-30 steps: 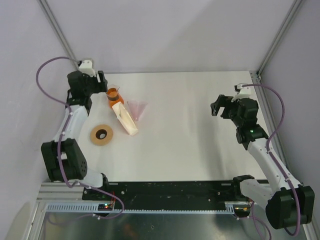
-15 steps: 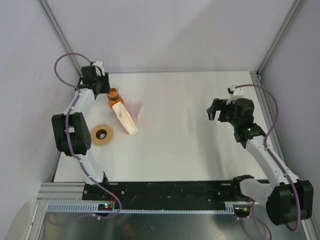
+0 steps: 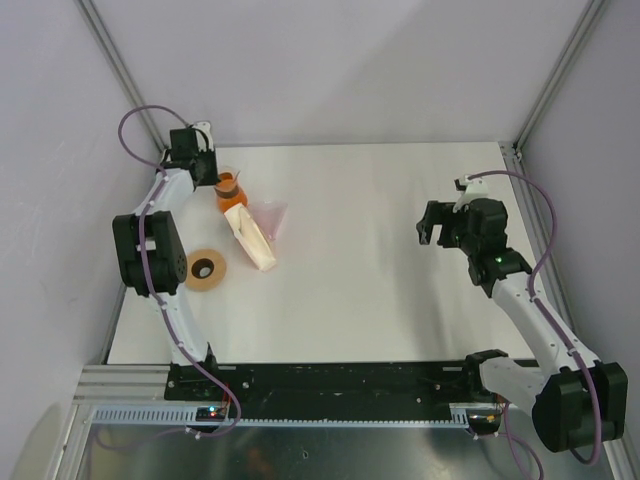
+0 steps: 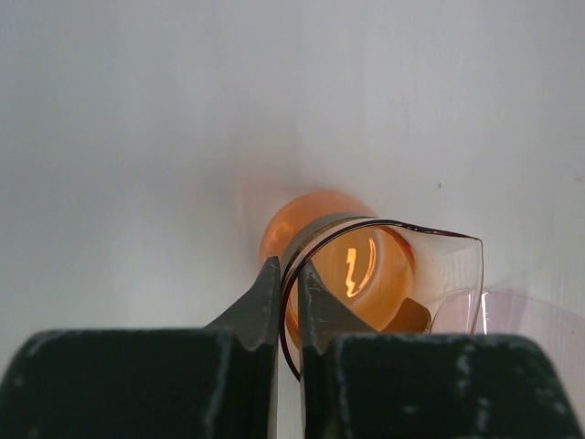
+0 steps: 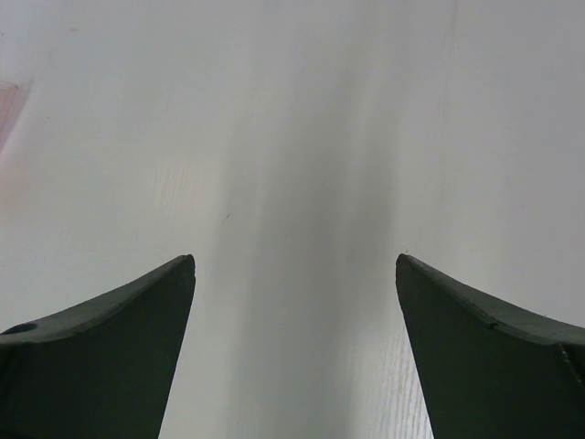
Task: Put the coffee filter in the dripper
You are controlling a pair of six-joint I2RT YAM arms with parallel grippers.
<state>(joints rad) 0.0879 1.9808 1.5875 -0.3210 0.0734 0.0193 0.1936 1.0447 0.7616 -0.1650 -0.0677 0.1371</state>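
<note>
Top view: table (image 3: 400, 300) w/ a cluster at its 10 o'clock corner, everything else bare white. Orange-tinted clear cup (image 3: 229, 187) sits farthest back. Cream filter stack (image 3: 252, 240) runs from just under the cup toward 5 o'clock. Dripper (image 3: 272, 214) lies on its side at approx 4 o'clock of the cup, wide rim toward 12, tip toward 6, right up against the stack's 3 o'clock edge. Brown ring (image 3: 204, 268) lies at 8 o'clock of the stack, apart from it. A single coffee filter can't be told apart from the stack. The cup & stack stand between the L arm and the dripper. L gripper (image 4: 287, 274): fingers (image 4: 263, 306) pressed nearly together, pinching the cup's thin wall at the rim, one inside & one outside. R gripper (image 5: 294, 261): near the table's 3 o'clock side, well apart from the cluster, spread wide, holding & touching nothing, bare table under it.
</note>
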